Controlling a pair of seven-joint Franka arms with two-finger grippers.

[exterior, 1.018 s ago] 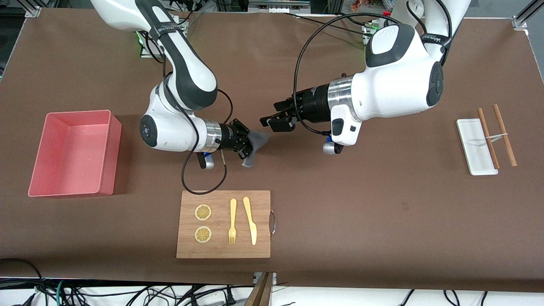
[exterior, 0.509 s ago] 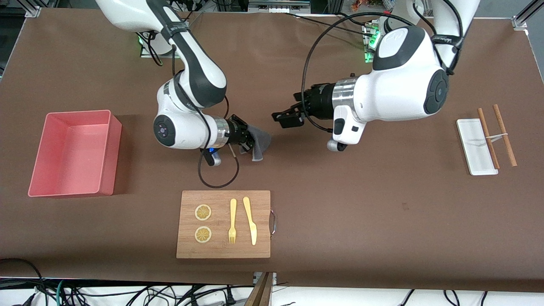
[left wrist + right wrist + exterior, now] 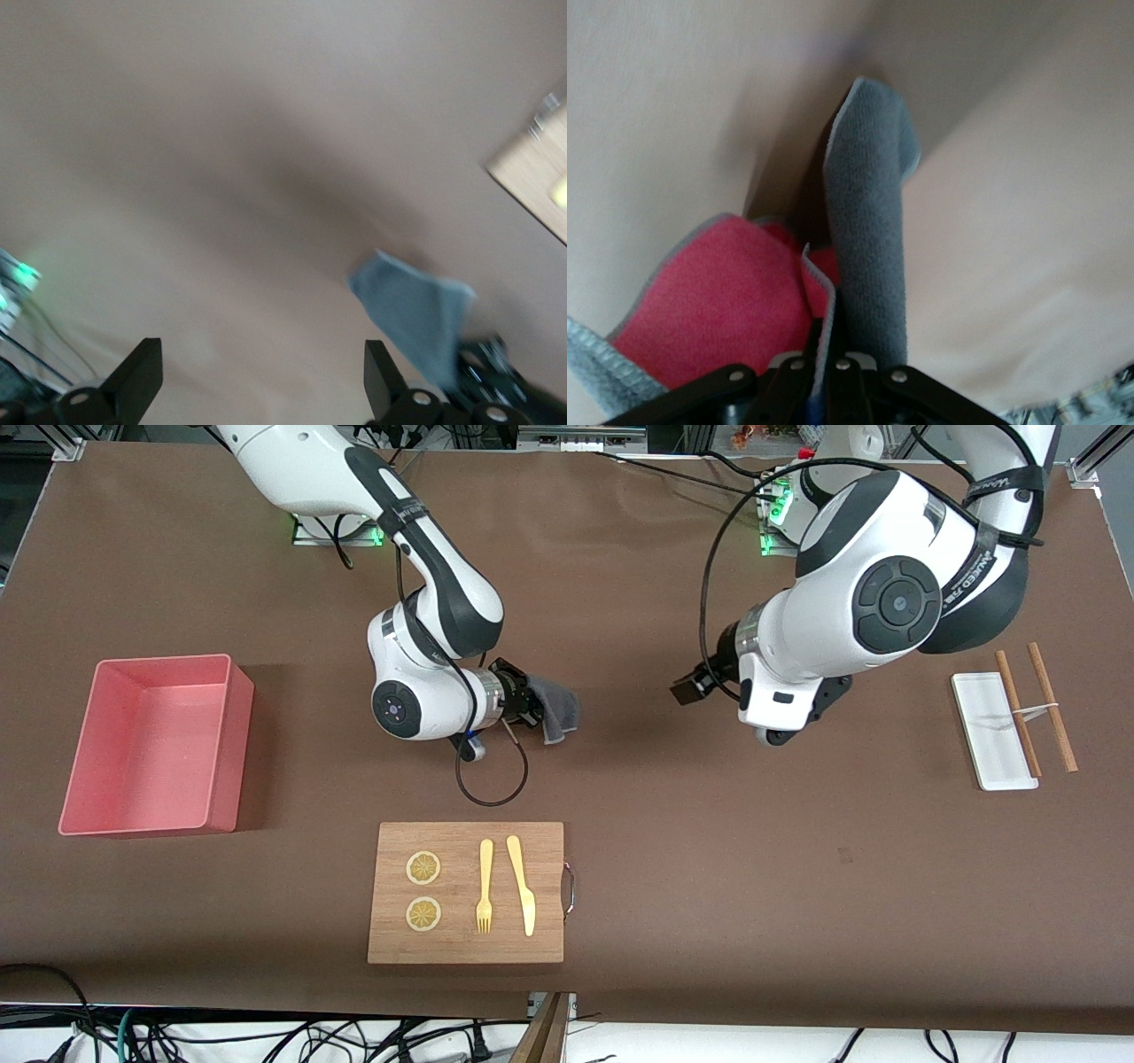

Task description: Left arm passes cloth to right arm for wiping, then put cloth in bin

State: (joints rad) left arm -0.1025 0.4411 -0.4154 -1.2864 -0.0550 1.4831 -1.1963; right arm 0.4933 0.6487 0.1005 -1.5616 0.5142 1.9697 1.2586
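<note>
Cloth (image 3: 558, 710) grey, red-pink side; bin (image 3: 226, 744) pink; table (image 3: 753, 850) brown.

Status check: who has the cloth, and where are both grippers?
Right gripper shut on the cloth, above bare table. Left gripper open, empty, over mid-table. The bin waits at the right arm's end. Nothing in the way.

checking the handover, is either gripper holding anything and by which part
The right gripper is shut on the small dark grey fabric cloth, pinching a bunched fold so the rest hangs free. The left gripper is open and holds nothing.
</note>
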